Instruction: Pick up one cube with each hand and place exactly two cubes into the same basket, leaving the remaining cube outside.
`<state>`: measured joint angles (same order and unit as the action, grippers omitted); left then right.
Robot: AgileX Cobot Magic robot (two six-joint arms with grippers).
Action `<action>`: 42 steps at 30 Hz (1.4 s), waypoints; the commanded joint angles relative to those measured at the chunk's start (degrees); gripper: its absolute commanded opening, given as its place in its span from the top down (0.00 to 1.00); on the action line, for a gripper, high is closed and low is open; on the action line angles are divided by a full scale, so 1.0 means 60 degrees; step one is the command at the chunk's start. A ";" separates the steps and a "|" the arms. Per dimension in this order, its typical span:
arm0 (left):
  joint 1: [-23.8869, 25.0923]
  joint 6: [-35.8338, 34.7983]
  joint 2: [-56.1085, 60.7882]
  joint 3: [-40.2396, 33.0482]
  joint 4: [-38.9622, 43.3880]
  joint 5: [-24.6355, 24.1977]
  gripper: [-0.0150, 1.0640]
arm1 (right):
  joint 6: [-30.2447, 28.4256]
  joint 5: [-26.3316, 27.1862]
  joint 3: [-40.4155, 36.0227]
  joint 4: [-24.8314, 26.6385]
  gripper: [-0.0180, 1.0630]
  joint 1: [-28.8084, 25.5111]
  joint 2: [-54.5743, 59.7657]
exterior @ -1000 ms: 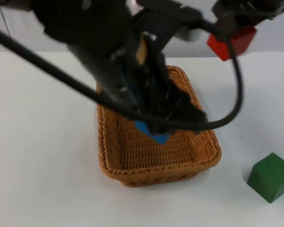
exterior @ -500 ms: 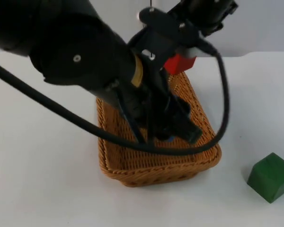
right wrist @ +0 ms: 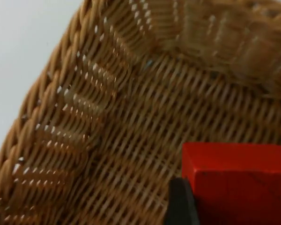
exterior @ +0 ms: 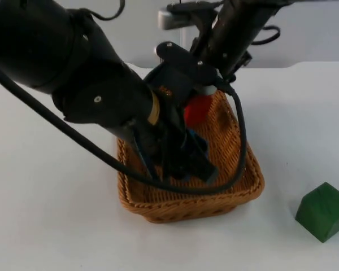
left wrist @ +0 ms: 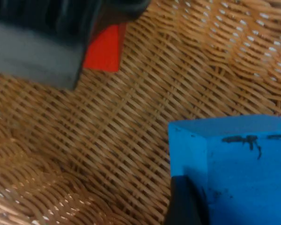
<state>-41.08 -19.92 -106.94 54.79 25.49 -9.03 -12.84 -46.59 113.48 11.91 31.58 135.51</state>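
Note:
A woven basket (exterior: 186, 212) stands mid-table. My left gripper (exterior: 195, 161) is down inside it, shut on the blue cube (left wrist: 239, 168); a black fingertip (left wrist: 182, 204) presses the cube's side just above the basket floor (left wrist: 131, 117). In the top view the left arm hides most of this cube. Reaching in from the far side, my right gripper (exterior: 199, 104) is shut on the red cube (exterior: 196, 110), low over the basket's far end. The red cube (right wrist: 239, 183) hangs above the weave near the basket wall (right wrist: 84, 103), and the left wrist view catches it as the red cube (left wrist: 105, 47). The green cube (exterior: 323, 211) rests on the table.
The green cube lies to the right of the basket, near the table's front edge. White table top (exterior: 51, 214) spreads on the left and in front of the basket. The grey partition wall (exterior: 311, 34) closes the back.
The right arm has carried the red cube from the upper right down and leftwards into the basket's far end. The left arm has shifted over the basket, now covering most of the blue cube.

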 commanded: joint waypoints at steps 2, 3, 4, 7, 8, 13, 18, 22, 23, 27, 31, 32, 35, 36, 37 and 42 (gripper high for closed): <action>0.0086 -0.0038 -0.0193 -0.0037 0.0160 0.0229 0.99 | -0.0056 0.0278 0.0113 0.0048 0.98 0.0071 0.0089; 0.0086 -0.0038 -0.0193 -0.0037 0.0160 0.0229 0.99 | -0.0056 0.0278 0.0113 0.0048 0.98 0.0071 0.0089; 0.0086 -0.0038 -0.0288 -0.0037 0.0160 0.0302 0.99 | -0.0056 0.0348 0.0113 0.0048 0.98 0.0071 0.0083; 0.0086 -0.0038 -0.0460 -0.0037 0.0160 0.0399 0.99 | -0.0056 0.0619 0.0113 0.0048 0.98 0.0071 0.0099; 0.0086 -0.0038 -0.0460 -0.0037 0.0160 0.0399 0.99 | -0.0056 0.0619 0.0113 0.0048 0.98 0.0071 0.0099; 0.0086 -0.0038 -0.0574 -0.0037 0.0179 0.0378 0.99 | -0.0056 0.0819 0.0113 0.0008 0.98 0.0071 0.0201; 0.0086 -0.0038 -0.0574 -0.0037 0.0179 0.0378 0.99 | -0.0056 0.0884 0.0113 0.0008 0.98 0.0071 0.0284; 0.0086 -0.0038 -0.0574 -0.0037 0.0161 0.0378 0.99 | -0.0056 0.0855 0.0113 -0.0007 0.96 0.0071 0.0413; 0.0086 -0.0038 -0.0574 -0.0037 0.0143 0.0378 0.99 | -0.0056 0.0834 0.0113 -0.0007 0.94 0.0071 0.0485; 0.0086 -0.0038 -0.0574 -0.0037 0.0144 0.0298 0.99 | -0.0056 0.0808 0.0113 -0.0007 0.86 0.0071 0.0508; 0.0086 -0.0038 -0.0574 -0.0037 0.0144 0.0278 0.95 | -0.0056 0.0808 0.0113 0.0031 0.64 0.0071 0.0469; 0.0086 -0.0038 -0.0574 -0.0037 0.0144 0.0278 0.90 | -0.0056 0.0808 0.0113 0.0049 0.56 0.0071 0.0469; 0.0086 -0.0038 -0.0574 -0.0037 0.0144 0.0278 0.77 | -0.0056 0.0790 0.0113 0.0070 0.42 0.0071 0.0469; 0.0086 -0.0038 -0.0554 -0.0037 0.0184 0.0258 0.63 | -0.0056 0.0790 0.0113 0.0070 0.35 0.0071 0.0469; 0.0086 -0.0038 -0.0554 -0.0037 0.0184 0.0258 0.55 | -0.0036 0.0768 0.0113 0.0070 0.33 0.0071 0.0469; 0.0086 -0.0038 -0.0554 -0.0037 0.0184 0.0258 0.26 | 0.0093 0.0649 0.0113 0.0070 0.31 0.0071 0.0257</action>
<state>-40.65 -19.92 -110.52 54.79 26.32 -7.95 -12.61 -42.23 113.58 12.03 31.62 138.93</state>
